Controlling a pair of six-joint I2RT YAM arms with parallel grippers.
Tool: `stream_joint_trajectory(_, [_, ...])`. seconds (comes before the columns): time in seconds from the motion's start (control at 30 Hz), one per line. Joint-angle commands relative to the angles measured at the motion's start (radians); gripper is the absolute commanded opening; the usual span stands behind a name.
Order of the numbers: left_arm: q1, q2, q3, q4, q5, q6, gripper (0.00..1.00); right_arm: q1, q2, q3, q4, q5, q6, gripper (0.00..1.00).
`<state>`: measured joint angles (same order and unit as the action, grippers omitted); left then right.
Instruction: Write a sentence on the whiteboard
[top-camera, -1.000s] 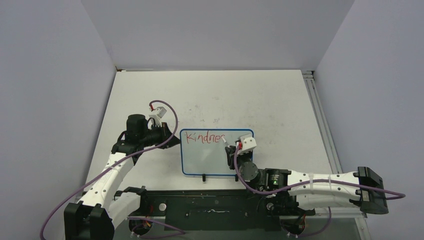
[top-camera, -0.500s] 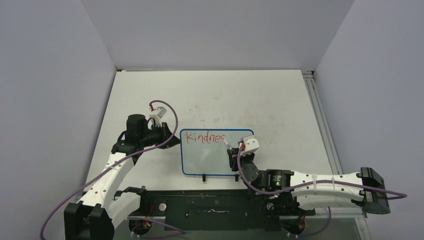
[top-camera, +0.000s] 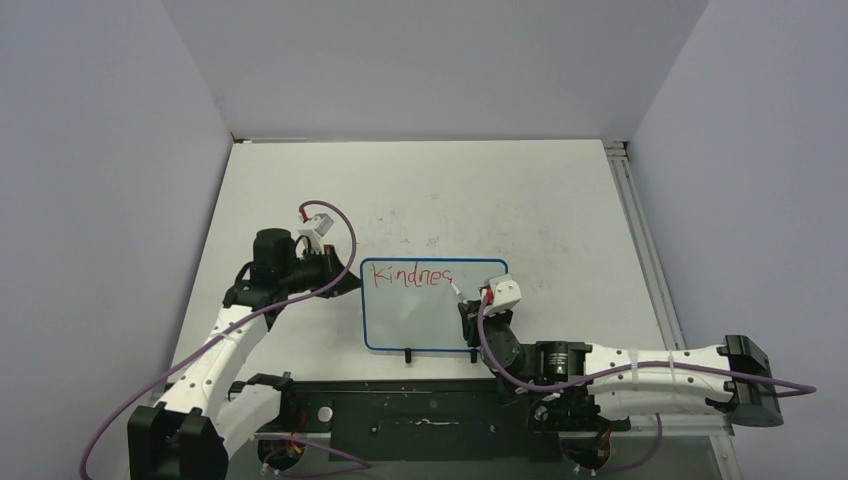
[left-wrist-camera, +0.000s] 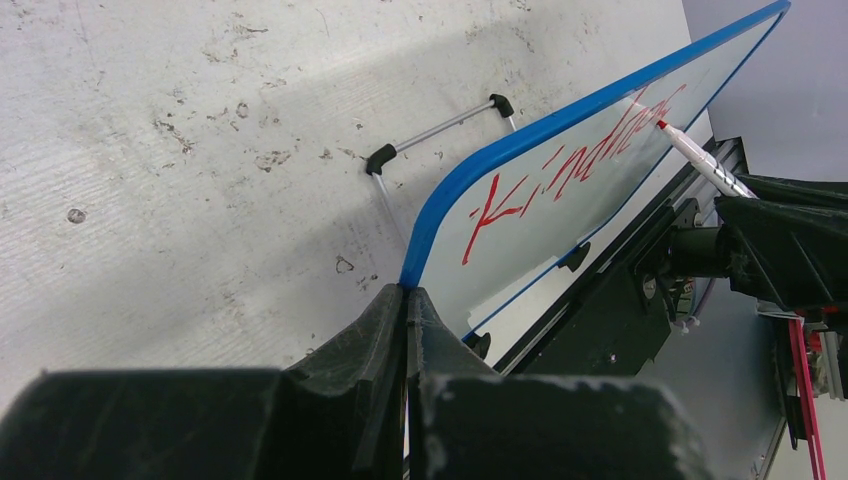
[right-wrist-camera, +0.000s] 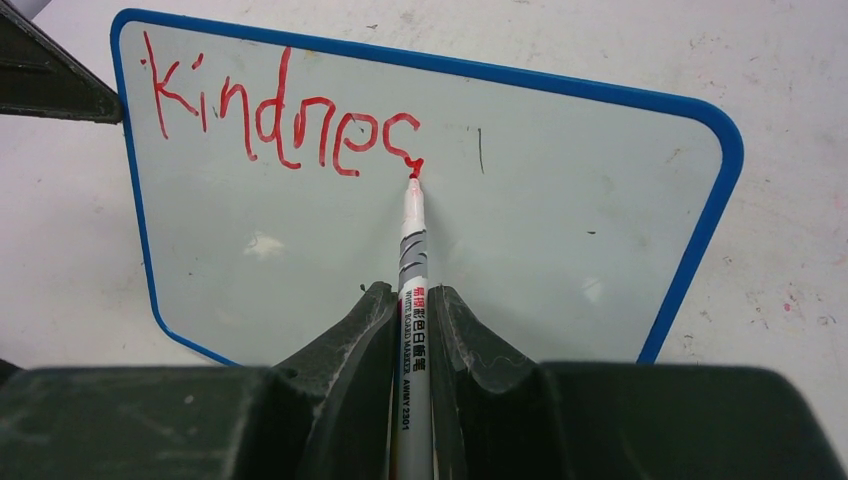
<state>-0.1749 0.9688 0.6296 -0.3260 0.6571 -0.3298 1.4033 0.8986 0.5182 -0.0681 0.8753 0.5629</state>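
Whiteboard lay on the table near its front edge, between the two arms. Its long side ran across the top view, with two black clips on the near edge. Red lettering ran along the far-left part of the board and read "Kindnes".

Left gripper sat at the board's left edge, close to the far corner. Its fingers were pressed nearly together. In the left wrist view the blue frame ran straight into the seam between them, so the gripper was pinched onto the frame. Behind the board a wire stand with black end caps rested on the table. The board probably leaned on it, though the tilt was hard to judge from above.

Right gripper reached in from the near-right side, over the board's right half and above its surface. The hold was narrow: both fingers clamped the barrel of a marker, which stuck out forward between them. The marker's red tip touched the board at the tail of the last letter, about mid-width, in the far half. A short dark tick sat on the board just right of the tip.

The two grippers were well apart, with the lettering between them.
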Motion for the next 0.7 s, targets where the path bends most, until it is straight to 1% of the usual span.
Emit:
stream_joint_trajectory(0.0, [-0.011, -0.012, 0.037, 0.015, 0.032, 0.001, 0.00, 0.012, 0.002, -0.013, -0.026, 0.024, 0.013, 0.05])
stream_joint_trajectory(0.23, [-0.010, -0.012, 0.037, 0.015, 0.033, 0.000, 0.00, 0.021, 0.020, -0.017, 0.019, 0.022, -0.001, 0.05])
stream_joint_trajectory(0.53, [-0.011, -0.010, 0.037, 0.015, 0.033, 0.000, 0.00, 0.022, 0.071, -0.008, 0.117, 0.006, -0.048, 0.05])
stream_joint_trajectory(0.67, [-0.012, -0.010, 0.038, 0.014, 0.031, 0.001, 0.00, 0.022, 0.070, 0.001, 0.143, -0.007, -0.075, 0.05])
